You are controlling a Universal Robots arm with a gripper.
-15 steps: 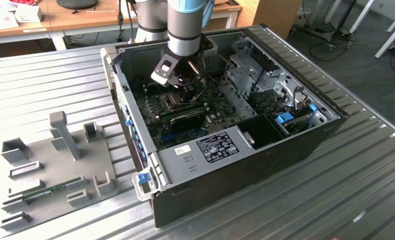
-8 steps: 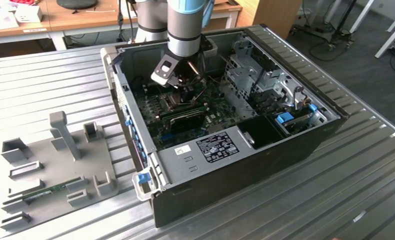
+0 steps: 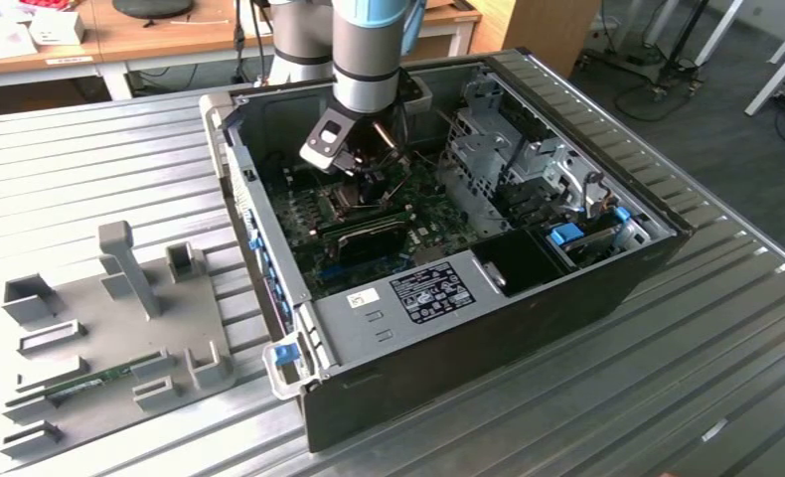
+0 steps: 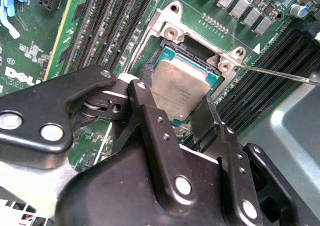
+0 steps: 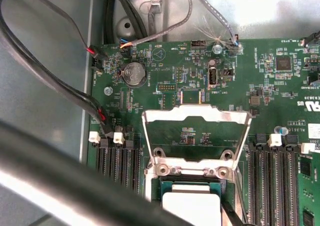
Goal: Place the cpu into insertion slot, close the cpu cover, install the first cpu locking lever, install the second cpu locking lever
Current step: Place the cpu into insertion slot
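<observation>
Arm point(image 3: 366, 45) vertical, hand point(image 3: 364, 171) pointing straight down

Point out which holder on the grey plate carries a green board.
The low holder near the plate's lower edge; a green strip lies there, the others are plain grey.

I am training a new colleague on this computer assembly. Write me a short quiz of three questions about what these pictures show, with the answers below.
1. True or false: the cpu cover is closed over the cpu.
2. The claw is nearest to: A) the insertion slot; B) the drive bays; C) the grey plate outside the case.
3. In a few words: what lies in the insertion slot?

Key
1. False: the cpu cover stands open, and the cpu's metal top is bare.
2. A.
3. The cpu.
</observation>
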